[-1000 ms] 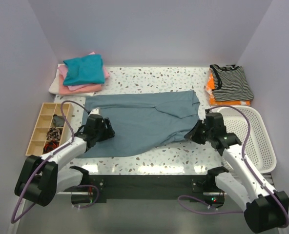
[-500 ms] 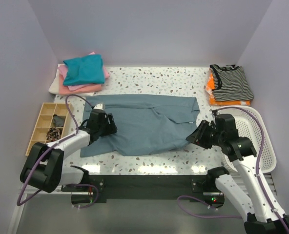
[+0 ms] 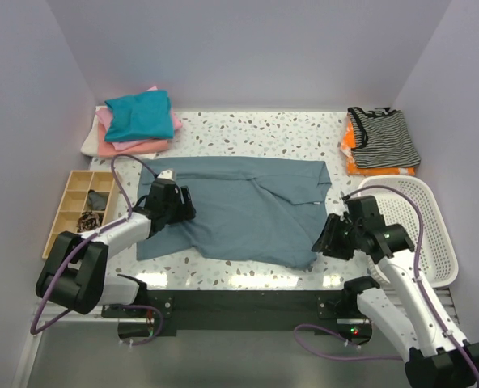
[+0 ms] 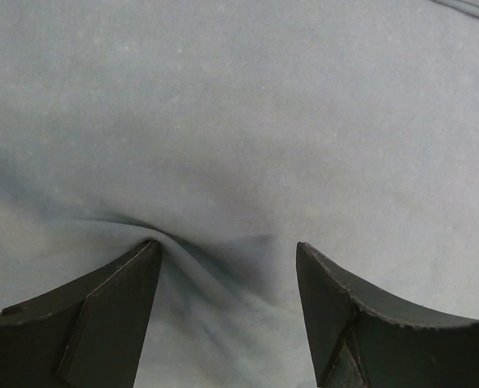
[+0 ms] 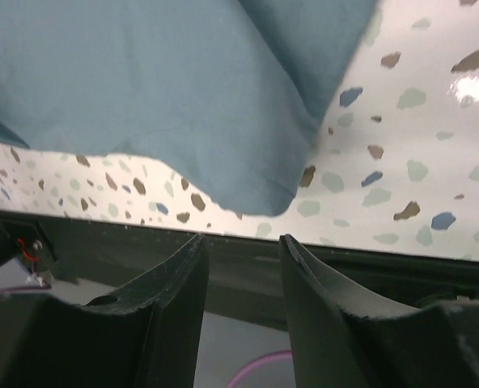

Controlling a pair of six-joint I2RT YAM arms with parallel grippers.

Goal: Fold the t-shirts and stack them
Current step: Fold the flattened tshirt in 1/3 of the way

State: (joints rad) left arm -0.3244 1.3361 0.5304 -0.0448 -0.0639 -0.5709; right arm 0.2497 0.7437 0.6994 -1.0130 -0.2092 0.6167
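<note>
The slate-blue t-shirt [image 3: 239, 206] lies spread on the speckled table [image 3: 256, 129], its near right corner pulled toward the front edge. My left gripper [image 3: 176, 206] rests on the shirt's left part; in the left wrist view it [image 4: 227, 246] is open, fingertips pressed on the cloth [image 4: 239, 121], with a crease at the left fingertip. My right gripper [image 3: 327, 239] is at the shirt's near right corner; in the right wrist view it [image 5: 241, 236] is open and empty, just short of the cloth corner [image 5: 167, 81]. A folded teal shirt [image 3: 140, 113] tops pink [image 3: 130, 146] and white [image 3: 90, 144] ones at back left.
A wooden compartment tray [image 3: 82, 210] stands at the left edge. A white basket [image 3: 421, 230] stands at the right. Striped and orange clothes [image 3: 381, 137] lie at back right. The table's front edge [image 5: 345, 246] is right beside the right gripper.
My right gripper drew the shirt's right corner toward the near edge and let go of it. My left gripper shifted slightly rightward and farther onto the shirt's left part.
</note>
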